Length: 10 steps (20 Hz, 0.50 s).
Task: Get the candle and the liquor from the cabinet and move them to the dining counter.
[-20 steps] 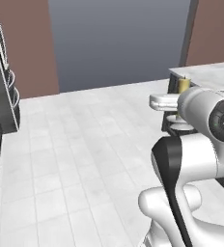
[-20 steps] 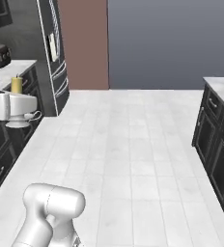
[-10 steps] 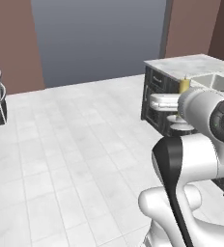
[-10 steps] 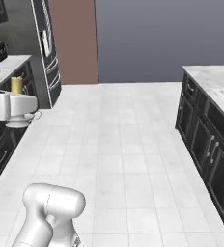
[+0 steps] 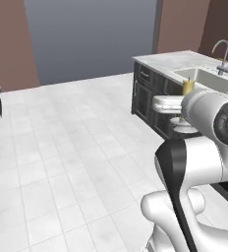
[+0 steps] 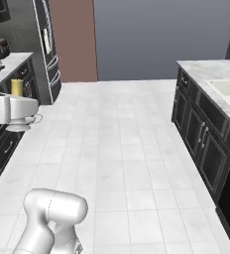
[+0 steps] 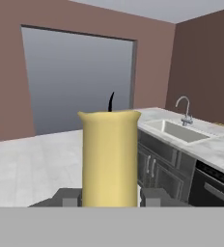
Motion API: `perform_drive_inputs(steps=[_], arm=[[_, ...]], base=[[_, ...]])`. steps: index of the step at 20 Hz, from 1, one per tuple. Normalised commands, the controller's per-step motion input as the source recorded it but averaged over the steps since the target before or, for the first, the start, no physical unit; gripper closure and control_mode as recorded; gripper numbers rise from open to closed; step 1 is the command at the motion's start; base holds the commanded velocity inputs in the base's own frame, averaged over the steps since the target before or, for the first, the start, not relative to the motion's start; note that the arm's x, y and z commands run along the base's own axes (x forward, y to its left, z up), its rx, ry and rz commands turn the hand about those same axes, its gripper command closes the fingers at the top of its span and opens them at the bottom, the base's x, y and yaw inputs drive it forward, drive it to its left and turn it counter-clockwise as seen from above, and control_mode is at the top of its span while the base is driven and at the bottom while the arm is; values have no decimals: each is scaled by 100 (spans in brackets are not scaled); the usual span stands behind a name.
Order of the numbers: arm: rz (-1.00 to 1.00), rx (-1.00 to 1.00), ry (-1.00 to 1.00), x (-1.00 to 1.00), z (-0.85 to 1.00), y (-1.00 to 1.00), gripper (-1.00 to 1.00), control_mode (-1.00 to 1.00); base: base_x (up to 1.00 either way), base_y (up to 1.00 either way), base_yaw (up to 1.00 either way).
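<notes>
Between hand [image 7: 109, 198] fingers, candle [image 7: 109, 159] upright, dining counter [image 7: 201, 140] sink [image 7: 174, 130] beyond

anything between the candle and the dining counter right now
Nothing visible. The gripper holds the candle upright, with open floor between it and the dining counter with its sink.

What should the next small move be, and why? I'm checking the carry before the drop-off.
Probably keep driving toward the dining counter before lowering anything. The tool is shut on the candle, held upright in the hand view, but the marble top with its sink and faucet lies ahead and to the right, with open floor between.
</notes>
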Motion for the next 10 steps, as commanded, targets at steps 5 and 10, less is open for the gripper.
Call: perform_drive_inputs(steps=[5, 10], arm=[[0, 0, 0, 0, 0, 0, 100, 100], [0, 0, 0, 0, 0, 0, 100, 100]], base=[[-68, -14, 0], [-74, -25, 0]])
